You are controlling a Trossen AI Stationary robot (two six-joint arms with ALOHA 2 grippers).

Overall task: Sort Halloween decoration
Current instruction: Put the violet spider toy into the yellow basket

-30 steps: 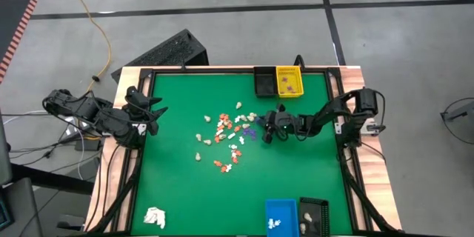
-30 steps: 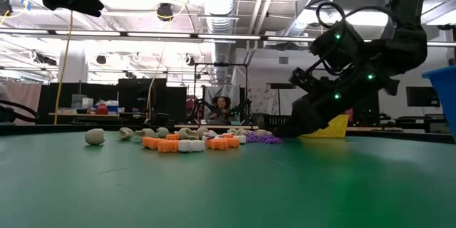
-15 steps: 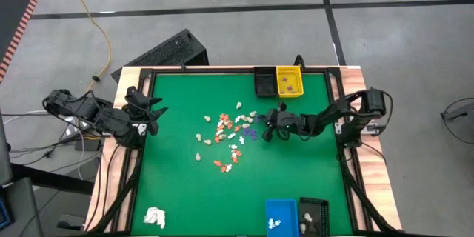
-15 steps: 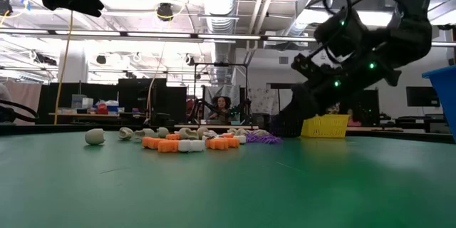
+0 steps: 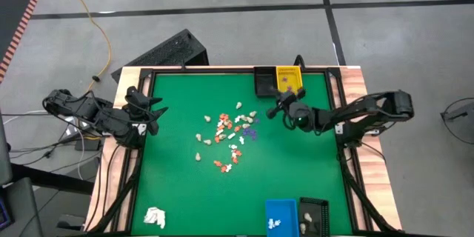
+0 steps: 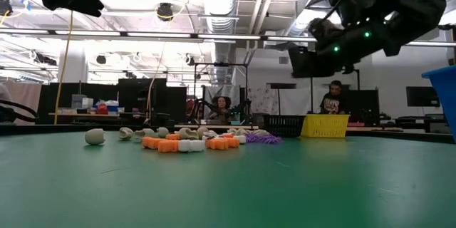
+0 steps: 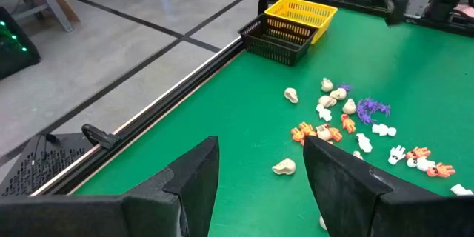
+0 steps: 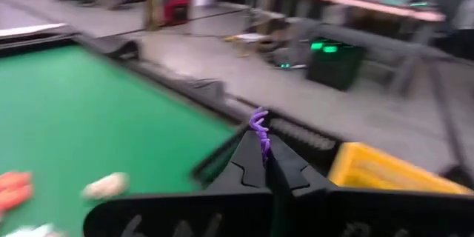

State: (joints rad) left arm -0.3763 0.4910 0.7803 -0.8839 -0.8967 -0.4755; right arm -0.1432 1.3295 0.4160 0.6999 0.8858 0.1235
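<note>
1. High view: the right claw sat in the upper centre of the frame, just below the yellow basket and the black basket beside it. The left claw waited at the left edge of the green surface.
2. High view, progress: most of the Halloween decoration lay unsorted in a loose scatter at centre frame. A few pieces showed in the yellow basket, in the blue bin and in the black bin at the lower edge. A white wad lay lower left. Judged early in the sort.
3. Low view: the right claw hung upper right, well clear of the surface; the pile lay centre-left.
4. Left wrist view: the left claw stood wide, holding nothing.
5. Right wrist view: the right claw was pinched shut on a purple piece, with the yellow basket at lower right.
6. Change: a second earlier the right claw was low at the pile's right edge, partly open; it had since closed, risen and swung toward the yellow basket. The left arm had not moved.
</note>
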